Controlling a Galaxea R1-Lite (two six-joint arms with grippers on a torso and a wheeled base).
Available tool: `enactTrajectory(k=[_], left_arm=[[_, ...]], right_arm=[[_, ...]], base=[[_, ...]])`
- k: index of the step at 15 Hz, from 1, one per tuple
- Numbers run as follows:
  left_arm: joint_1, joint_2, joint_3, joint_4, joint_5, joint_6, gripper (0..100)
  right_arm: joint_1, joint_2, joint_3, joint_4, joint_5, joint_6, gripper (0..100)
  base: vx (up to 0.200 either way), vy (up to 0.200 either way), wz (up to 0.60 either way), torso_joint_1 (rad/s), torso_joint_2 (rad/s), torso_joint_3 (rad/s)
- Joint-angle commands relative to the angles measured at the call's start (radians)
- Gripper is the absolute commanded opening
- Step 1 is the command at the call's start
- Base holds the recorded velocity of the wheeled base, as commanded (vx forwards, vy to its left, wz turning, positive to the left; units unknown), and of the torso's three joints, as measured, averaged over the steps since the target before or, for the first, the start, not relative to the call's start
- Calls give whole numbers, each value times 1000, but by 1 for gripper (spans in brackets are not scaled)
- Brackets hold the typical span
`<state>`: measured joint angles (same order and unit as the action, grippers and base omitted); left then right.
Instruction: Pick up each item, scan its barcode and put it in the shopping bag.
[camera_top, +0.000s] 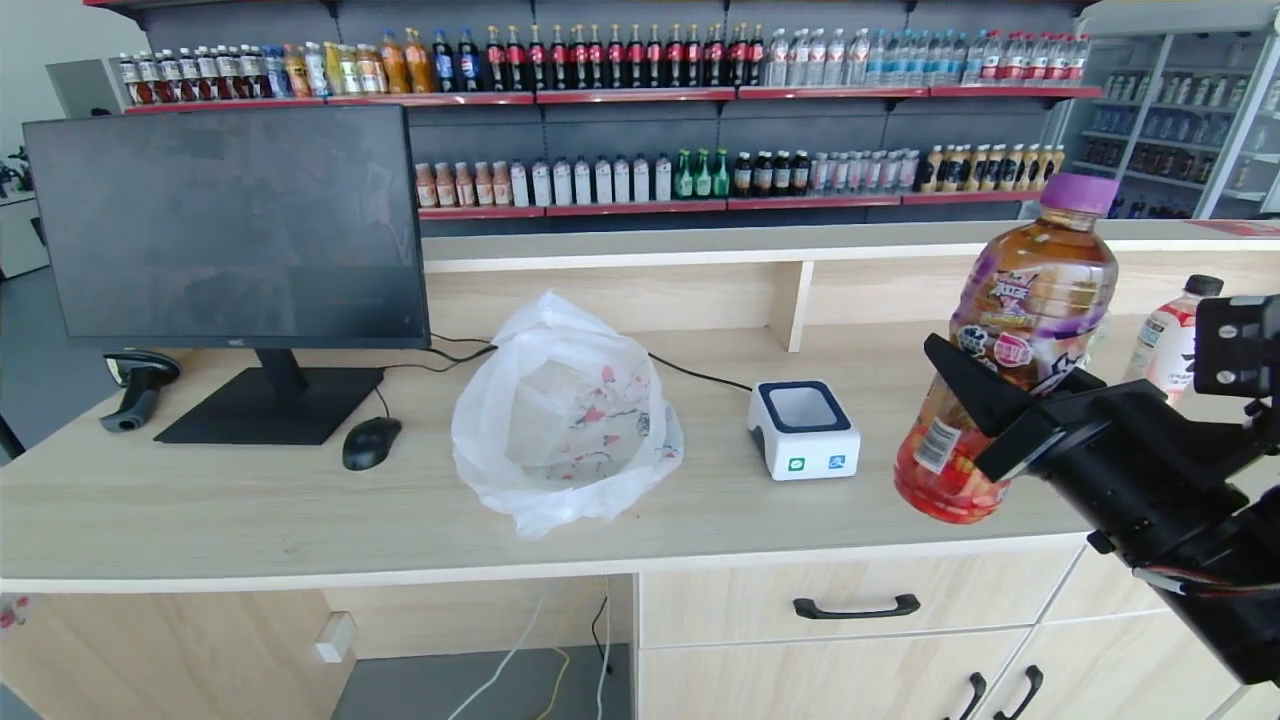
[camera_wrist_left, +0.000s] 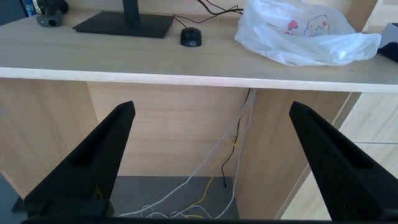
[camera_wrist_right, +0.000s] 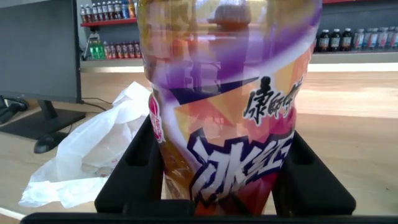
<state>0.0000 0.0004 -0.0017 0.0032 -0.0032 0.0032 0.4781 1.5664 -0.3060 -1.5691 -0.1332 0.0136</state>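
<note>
Bottle (camera_top: 1012, 330) clamped in right gripper (camera_wrist_right: 221, 174) near scanner (camera_top: 803, 428); left wrist view finds left gripper (camera_wrist_left: 211, 109) spread wide below counter (camera_wrist_left: 155, 59).

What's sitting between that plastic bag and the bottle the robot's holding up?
In the head view, a small white scanner sits on the counter between the bag and the bottle, touching neither.

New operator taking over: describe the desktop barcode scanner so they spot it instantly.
On the wooden counter, right of the white shopping bag, sits the barcode scanner. It is the only small white cube, with a dark-rimmed window on top.
</note>
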Motion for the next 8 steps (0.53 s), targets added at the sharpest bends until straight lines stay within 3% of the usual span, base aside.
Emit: enactTrajectory(k=[1, 4, 8], left_arm=[[0, 0, 0, 0, 0, 0, 100], [0, 0, 0, 0, 0, 0, 100], [0, 0, 0, 0, 0, 0, 100]], right_arm=[[1, 17, -13, -2, 0, 0, 0], [13, 43, -45, -2, 0, 0, 0], [13, 49, -39, -2, -2, -1, 0]], base=[[0, 200, 0, -2, -7, 2], [0, 200, 0, 1, 4, 4], [0, 0, 0, 0, 0, 0]])
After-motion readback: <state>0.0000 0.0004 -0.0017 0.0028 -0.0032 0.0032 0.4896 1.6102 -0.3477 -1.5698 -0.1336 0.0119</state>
